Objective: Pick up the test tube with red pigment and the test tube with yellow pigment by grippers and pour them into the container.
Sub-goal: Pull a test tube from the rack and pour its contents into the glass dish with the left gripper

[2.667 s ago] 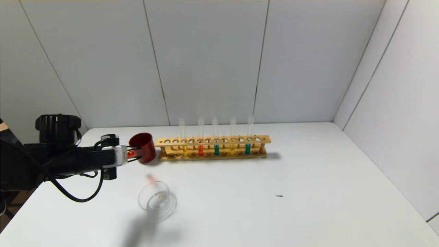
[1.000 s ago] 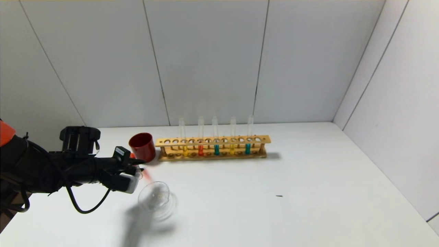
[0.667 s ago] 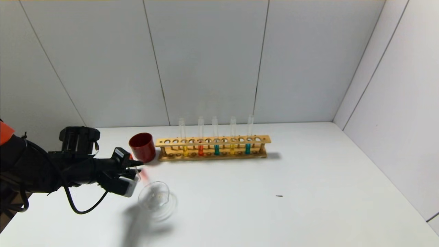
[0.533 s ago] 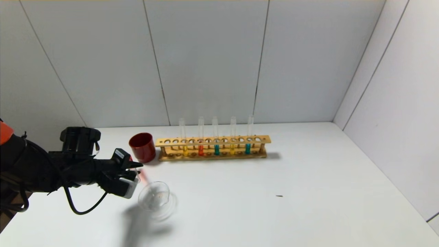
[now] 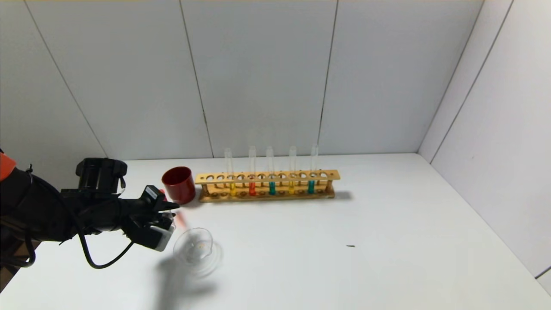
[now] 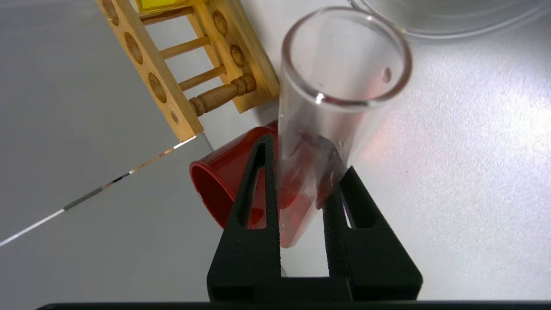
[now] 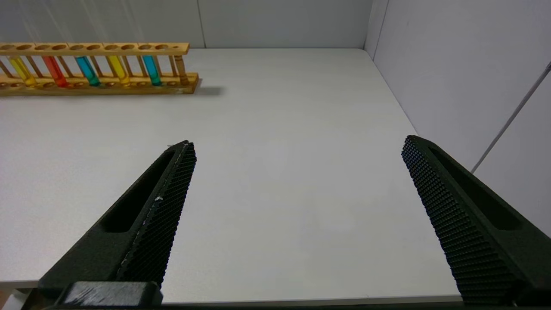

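In the head view, your left gripper [image 5: 171, 214] hangs low over the white table [image 5: 387, 258], just beside the container [image 5: 194, 247], and it is clenched on the test tube with red pigment [image 5: 180, 219]. That tube is tipped over, its open mouth angled toward the dish rim. The dish looks almost dry, so by my reading the red pour is just starting or not yet through. The test tube with yellow pigment [image 5: 232, 188] stands upright in the wooden rack [image 5: 267, 186] with the others, so the whole yellow half is left. A dark red cup [image 5: 178, 184] sits at the rack's left end, near your gripper.

In the left wrist view, both fingers [image 6: 254, 215] pinch the glass low on the tube [image 6: 335, 99], with red liquid pooled between them. The mouth faces the container's rim [image 6: 452, 30] but is not yet over it.

In the right wrist view, your right gripper [image 7: 297, 163] is parked well apart from the work, jaws spread wide and holding nothing, looking across the bare tabletop to the rack [image 7: 94, 64].

The surface is plain matte white with one small dark speck [image 5: 351, 246]; pale panelled walls [image 5: 267, 77] close it in at the back and on the right.
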Tool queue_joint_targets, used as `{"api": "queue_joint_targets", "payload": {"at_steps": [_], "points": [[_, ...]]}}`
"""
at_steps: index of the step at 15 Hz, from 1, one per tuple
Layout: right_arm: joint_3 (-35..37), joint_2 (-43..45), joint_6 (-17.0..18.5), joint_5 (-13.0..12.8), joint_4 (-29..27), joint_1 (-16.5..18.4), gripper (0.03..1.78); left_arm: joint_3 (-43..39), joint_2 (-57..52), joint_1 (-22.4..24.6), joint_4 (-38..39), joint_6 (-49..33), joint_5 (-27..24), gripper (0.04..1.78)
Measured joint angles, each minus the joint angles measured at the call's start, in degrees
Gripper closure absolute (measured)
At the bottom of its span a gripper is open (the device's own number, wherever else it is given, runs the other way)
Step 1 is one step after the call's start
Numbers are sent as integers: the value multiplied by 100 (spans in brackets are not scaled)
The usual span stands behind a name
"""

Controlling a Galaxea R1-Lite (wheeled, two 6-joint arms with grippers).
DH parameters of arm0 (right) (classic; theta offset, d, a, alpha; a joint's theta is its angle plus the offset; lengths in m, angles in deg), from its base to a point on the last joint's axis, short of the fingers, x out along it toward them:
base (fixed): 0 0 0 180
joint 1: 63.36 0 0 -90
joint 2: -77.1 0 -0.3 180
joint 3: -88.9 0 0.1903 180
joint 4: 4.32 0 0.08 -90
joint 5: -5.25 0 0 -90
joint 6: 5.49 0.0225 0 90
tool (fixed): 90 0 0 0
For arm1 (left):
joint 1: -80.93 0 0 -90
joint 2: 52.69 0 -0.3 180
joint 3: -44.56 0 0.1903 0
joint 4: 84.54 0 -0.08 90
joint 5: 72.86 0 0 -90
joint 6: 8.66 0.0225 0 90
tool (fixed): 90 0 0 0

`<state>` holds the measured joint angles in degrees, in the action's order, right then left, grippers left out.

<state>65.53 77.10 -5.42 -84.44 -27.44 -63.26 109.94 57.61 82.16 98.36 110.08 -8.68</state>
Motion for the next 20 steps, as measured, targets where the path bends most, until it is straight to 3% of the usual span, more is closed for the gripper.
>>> {"api": "queue_joint_targets", "payload": {"at_steps": [20], "points": [[0, 0, 0, 2, 0, 0, 6, -34, -95, -407, 48, 566, 523, 149]]}}
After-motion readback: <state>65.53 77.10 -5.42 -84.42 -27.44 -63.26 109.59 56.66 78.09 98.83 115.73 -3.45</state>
